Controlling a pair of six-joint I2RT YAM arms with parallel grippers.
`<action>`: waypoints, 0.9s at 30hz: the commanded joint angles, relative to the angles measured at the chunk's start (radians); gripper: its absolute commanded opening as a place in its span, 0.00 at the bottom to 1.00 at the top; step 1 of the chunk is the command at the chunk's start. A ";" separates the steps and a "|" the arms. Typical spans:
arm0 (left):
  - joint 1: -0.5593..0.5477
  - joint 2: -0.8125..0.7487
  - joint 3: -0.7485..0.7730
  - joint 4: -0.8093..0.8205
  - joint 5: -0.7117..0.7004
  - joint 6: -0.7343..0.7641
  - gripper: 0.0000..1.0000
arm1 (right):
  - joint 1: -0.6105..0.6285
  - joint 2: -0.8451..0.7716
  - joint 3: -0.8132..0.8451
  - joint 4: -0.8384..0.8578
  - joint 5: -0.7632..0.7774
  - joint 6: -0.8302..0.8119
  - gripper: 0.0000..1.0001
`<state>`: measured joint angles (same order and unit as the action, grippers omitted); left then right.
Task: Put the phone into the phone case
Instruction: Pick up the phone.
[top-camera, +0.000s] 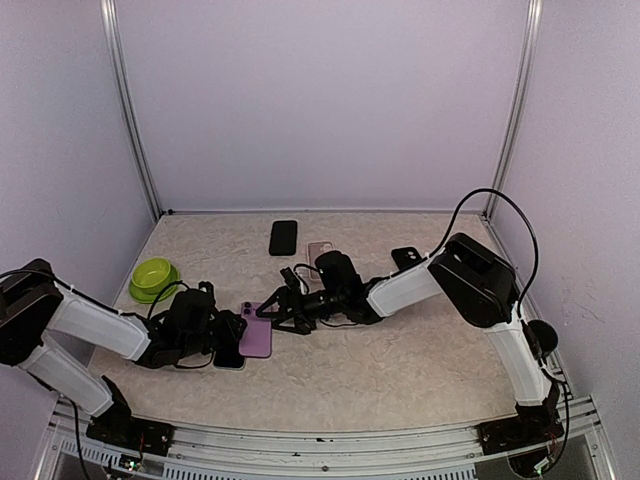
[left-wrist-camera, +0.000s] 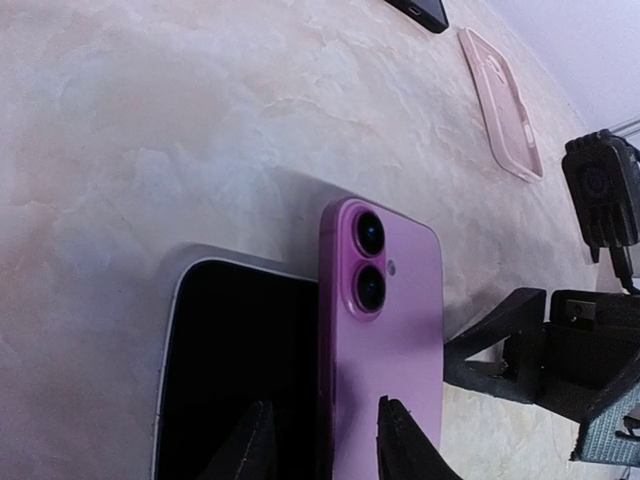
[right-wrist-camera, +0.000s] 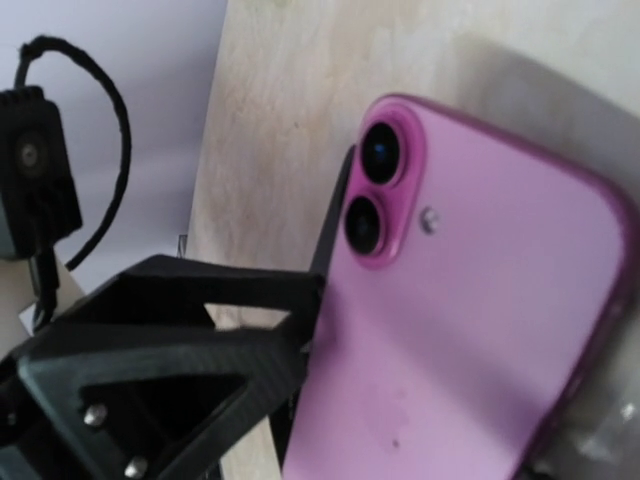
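Observation:
A purple phone (top-camera: 256, 338) lies back-up with its two lenses showing, in the left wrist view (left-wrist-camera: 390, 330) and the right wrist view (right-wrist-camera: 470, 320). Its left long edge rides above a dark slab with a pale rim (left-wrist-camera: 240, 340). My left gripper (left-wrist-camera: 322, 415) straddles that edge, one finger on the purple back and one over the slab. It sits left of the phone from above (top-camera: 228, 335). My right gripper (top-camera: 272, 312) has spread fingers, and one finger (right-wrist-camera: 300, 300) is at the phone's long side away from the lenses. The empty pink phone case (top-camera: 318, 252) lies apart, farther back (left-wrist-camera: 505, 100).
A black phone (top-camera: 283, 237) lies near the back wall, left of the pink case. A green bowl (top-camera: 153, 277) stands at the left. A small black object (top-camera: 405, 257) lies behind the right arm. Walls enclose the table on three sides.

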<state>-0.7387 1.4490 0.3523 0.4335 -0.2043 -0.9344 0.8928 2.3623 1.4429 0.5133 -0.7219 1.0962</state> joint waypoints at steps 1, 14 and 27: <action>-0.017 0.030 0.042 -0.170 -0.091 0.020 0.33 | 0.009 0.034 -0.027 -0.020 -0.009 0.005 0.85; -0.082 0.136 0.149 -0.305 -0.177 0.004 0.14 | 0.009 0.031 -0.041 0.002 -0.023 0.016 0.85; -0.088 0.203 0.188 -0.352 -0.169 -0.010 0.04 | 0.009 0.042 -0.035 -0.003 -0.026 0.022 0.85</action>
<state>-0.8154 1.5902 0.5533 0.2222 -0.4316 -0.9436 0.8909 2.3623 1.4273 0.5461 -0.7387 1.1206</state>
